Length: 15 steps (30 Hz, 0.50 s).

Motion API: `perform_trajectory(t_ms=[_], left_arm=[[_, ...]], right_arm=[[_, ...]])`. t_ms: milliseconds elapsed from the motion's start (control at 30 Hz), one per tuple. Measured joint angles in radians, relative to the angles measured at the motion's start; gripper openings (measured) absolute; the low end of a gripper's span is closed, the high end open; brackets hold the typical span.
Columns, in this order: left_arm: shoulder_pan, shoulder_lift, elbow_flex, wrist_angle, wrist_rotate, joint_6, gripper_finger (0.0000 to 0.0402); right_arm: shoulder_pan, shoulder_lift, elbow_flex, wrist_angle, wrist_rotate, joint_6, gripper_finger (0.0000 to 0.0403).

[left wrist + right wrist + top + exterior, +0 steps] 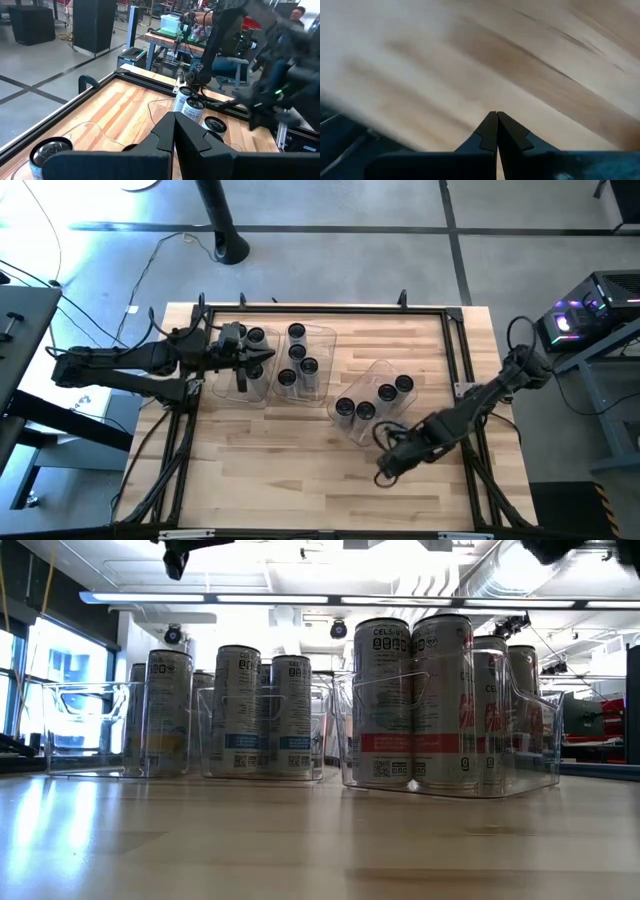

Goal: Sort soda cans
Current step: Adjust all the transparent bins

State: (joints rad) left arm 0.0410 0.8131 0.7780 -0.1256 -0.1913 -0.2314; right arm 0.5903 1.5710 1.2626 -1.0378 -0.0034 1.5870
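From above, the wooden desk (300, 470) carries three clear plastic bins. The left bin (245, 365) is partly covered by the left gripper (262, 358), whose jaws are pressed together and hold nothing, so the count of cans under it is hard to make out. The middle bin (305, 360) holds several soda cans (297, 333), dark round tops up. The right bin (372, 402) sits skewed and holds four more. The right gripper (382, 476) hangs over bare planks near the front right, jaws also pressed shut and empty.

At desk height, the cans (382, 700) are tall slim cylinders with silvery sides and printed labels, some with a red band, others blue, standing upright behind the transparent bin walls (450, 730). Cans farther back are half hidden by those in front. Both arms are cut off along the upper edge.

The left wrist camera shows its dark fingers (165, 135) meeting in a point above the wood, a can top (50, 149) cut off at the corner, and the far cans (192, 107) beside the blurred right arm (280, 80).

The right wrist camera shows only closed fingers (492, 132) over blurred wood grain.
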Motion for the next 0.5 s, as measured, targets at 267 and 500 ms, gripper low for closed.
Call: perform_trajectory(t_ms=[267,500], left_arm=[[0.006,-0.003,0.0,0.001,0.021,-0.002,0.0],[0.006,-0.004,0.0,0.003,0.015,0.006,0.0]], right_arm=[[-0.086,-0.133,-0.321,0.151,0.017,0.127,0.0],[-0.131,-0.229,-0.437,0.068,0.126,0.114,0.0]])
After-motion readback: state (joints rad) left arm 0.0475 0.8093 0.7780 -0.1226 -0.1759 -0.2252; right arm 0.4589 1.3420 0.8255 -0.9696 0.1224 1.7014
